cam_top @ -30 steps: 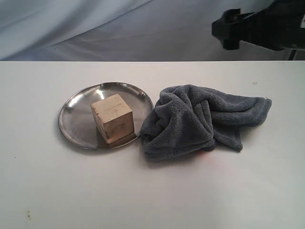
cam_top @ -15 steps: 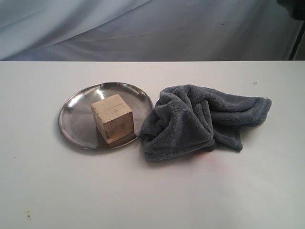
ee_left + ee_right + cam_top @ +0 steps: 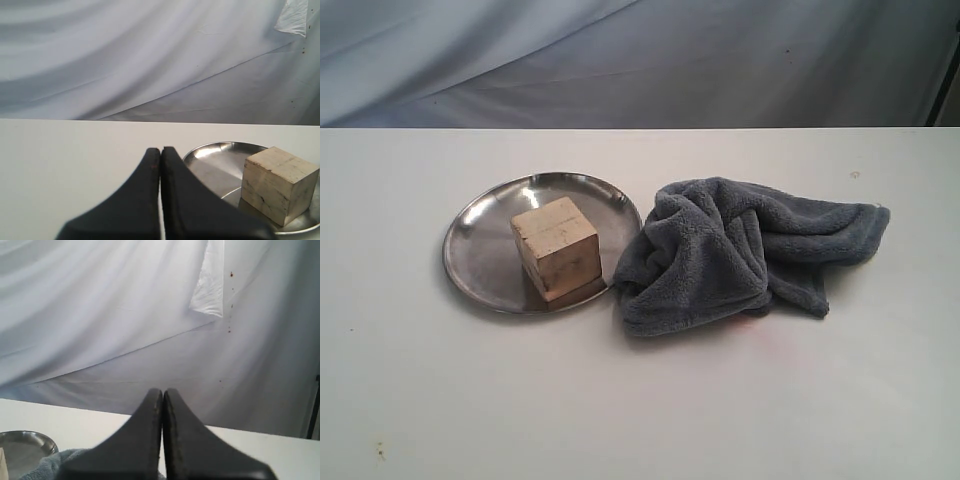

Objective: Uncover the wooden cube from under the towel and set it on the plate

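The cube (image 3: 556, 247) is pale tan with faint grain and thin seam lines. The plate (image 3: 480, 255) beneath it is shiny silver. Beside the plate, the towel (image 3: 730, 250) is slate grey-blue.

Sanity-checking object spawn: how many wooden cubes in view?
1. The wooden cube sits on the plate, left of the crumpled towel in the exterior view. The towel's folds could hide another.

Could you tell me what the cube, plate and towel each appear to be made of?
The wooden cube looks like pale unfinished wood: matte tan faces with faint seam lines. The plate appears to be polished steel, mirroring light. The towel seems thick terry or microfibre, fuzzy slate-grey pile.
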